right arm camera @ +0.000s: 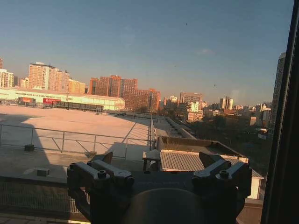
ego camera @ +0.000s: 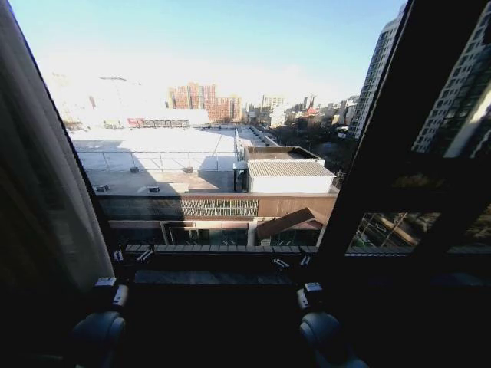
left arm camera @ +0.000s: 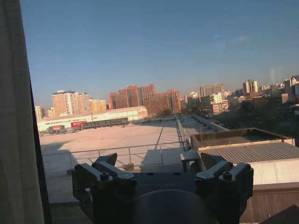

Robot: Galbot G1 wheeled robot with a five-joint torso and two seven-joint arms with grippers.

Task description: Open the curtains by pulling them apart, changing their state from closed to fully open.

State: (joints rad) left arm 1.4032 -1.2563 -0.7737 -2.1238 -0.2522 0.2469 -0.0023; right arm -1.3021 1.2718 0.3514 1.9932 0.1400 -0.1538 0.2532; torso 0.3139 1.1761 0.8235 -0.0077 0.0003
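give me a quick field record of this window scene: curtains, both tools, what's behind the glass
curtain: sheer white pleated fabric panel drawn to the left edge of the window, also at the edge of the left wrist view
window: glass uncovered across the middle; dark window frame bar on the right
left tool: open, holding nothing, low in front of the glass
right tool: open, holding nothing, low in front of the glass
outside: flat pale rooftop, city blocks, clear sky
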